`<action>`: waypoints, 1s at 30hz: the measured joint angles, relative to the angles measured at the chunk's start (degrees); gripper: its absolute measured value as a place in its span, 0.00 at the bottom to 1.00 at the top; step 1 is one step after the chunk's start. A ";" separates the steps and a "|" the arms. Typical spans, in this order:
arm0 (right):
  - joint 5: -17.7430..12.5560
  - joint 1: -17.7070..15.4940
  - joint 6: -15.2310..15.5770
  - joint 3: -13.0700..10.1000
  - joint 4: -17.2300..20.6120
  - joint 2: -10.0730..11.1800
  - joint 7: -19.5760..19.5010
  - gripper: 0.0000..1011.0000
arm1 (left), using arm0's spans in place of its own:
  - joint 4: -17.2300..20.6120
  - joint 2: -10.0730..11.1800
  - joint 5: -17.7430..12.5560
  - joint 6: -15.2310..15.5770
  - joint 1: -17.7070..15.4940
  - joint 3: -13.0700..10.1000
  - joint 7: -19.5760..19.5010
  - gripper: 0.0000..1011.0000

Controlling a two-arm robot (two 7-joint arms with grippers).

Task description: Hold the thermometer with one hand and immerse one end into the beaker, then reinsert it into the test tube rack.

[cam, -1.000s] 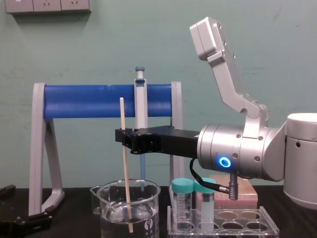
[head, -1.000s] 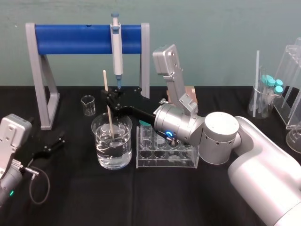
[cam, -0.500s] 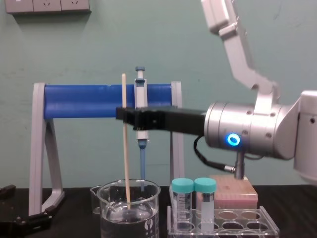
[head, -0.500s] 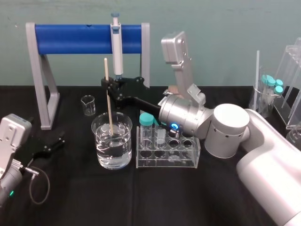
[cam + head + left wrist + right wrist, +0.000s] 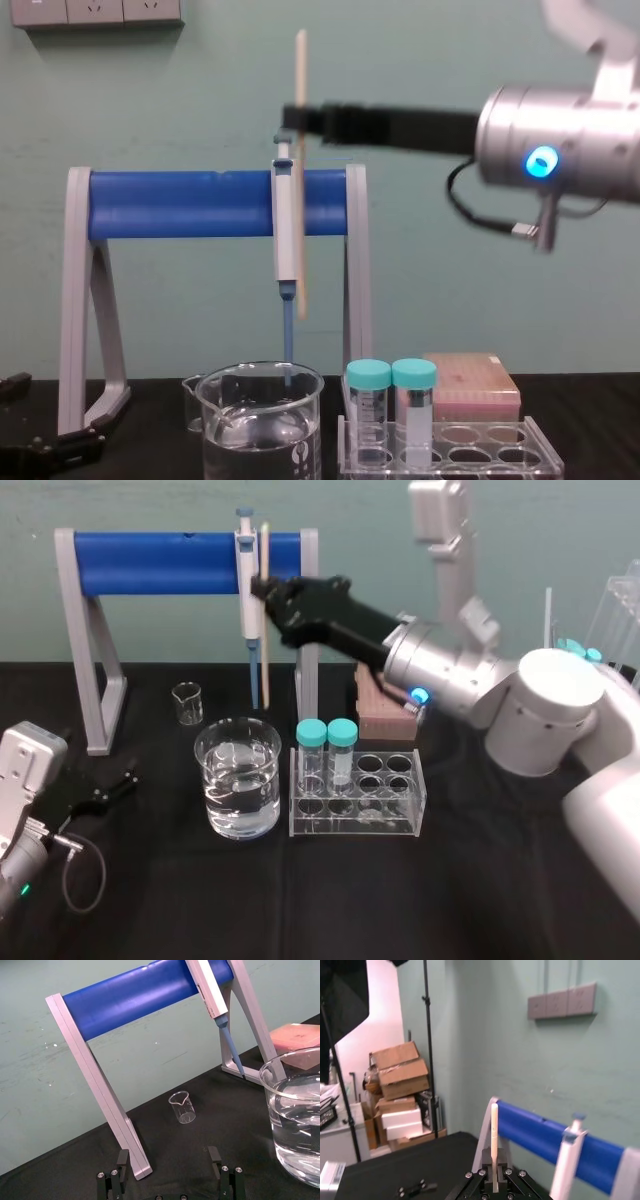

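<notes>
Head view: the right gripper [image 5: 268,588] is raised in front of the blue-barred grey stand [image 5: 150,562], its black jaws pinching the long cream-beige rod thermometer [image 5: 264,665] in its upper part.
Thermometer: upright in the air, just beside the hanging grey-and-blue pipette [image 5: 247,590].
Chest view: the thermometer's [image 5: 301,200] lower end hangs higher than the rim of the large clear glass beaker [image 5: 262,430], out of the water.
Beaker: stands on the black desk [image 5: 150,900], just beside the clear acrylic test tube rack [image 5: 355,815].
Rack: two teal-capped tubes [image 5: 312,742] stand in its holes nearest the beaker; a pink box [image 5: 385,715] lies behind it.
Left gripper [image 5: 118,780]: rests low on the desk well apart from the beaker, jaws spread with nothing between them.
Small clear glass beaker [image 5: 186,702]: near the stand's foot.
</notes>
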State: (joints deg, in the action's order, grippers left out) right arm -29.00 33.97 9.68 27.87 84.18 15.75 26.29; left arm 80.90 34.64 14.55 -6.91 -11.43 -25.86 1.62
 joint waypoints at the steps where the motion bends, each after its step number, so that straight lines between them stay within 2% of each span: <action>1: -0.42 -0.19 0.56 -0.59 1.40 0.73 -0.58 0.05 | 0.00 0.00 0.00 0.00 0.00 0.00 0.00 0.99; 7: -1.70 -2.03 3.36 -3.04 6.90 3.93 -4.18 0.05 | 0.00 0.00 0.00 0.00 0.00 0.00 0.00 0.99; 8: -1.70 -2.03 3.36 -3.04 6.90 3.93 -4.18 0.05 | 0.00 0.00 0.00 0.00 0.00 0.00 0.00 0.99; 11: -2.66 -4.66 4.83 -5.02 10.40 6.17 -6.54 0.05 | 0.00 0.00 0.00 0.00 0.00 0.00 0.00 0.99; 13: -3.05 -6.03 4.88 -5.89 11.62 6.94 -7.47 0.05 | 0.00 0.00 0.00 0.00 0.00 0.00 0.00 0.99; 16: -3.61 -10.21 4.21 -8.36 14.11 8.76 -9.83 0.05 | 0.00 0.00 0.00 0.00 0.00 0.00 0.00 0.99; 17: -3.61 -10.21 4.21 -8.36 14.11 8.76 -9.83 0.05 | 0.00 0.00 0.00 0.00 0.00 0.00 0.00 0.99; 18: -3.70 -12.08 3.75 -9.40 14.94 9.44 -10.77 0.05 | 0.00 0.00 0.00 0.00 0.00 0.00 0.00 0.99; 23: -3.75 -17.34 2.32 -12.05 16.72 10.73 -12.80 0.05 | 0.00 0.00 0.00 0.00 0.00 0.00 0.00 0.99; 30: -2.87 -19.98 -0.62 -13.20 16.07 11.13 -12.08 0.05 | 0.00 0.00 0.00 0.00 0.00 0.00 0.00 0.99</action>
State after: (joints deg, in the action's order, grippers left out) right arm -31.88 13.98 9.06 14.67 100.25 26.87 14.21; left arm 80.90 34.65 14.55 -6.91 -11.43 -25.86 1.62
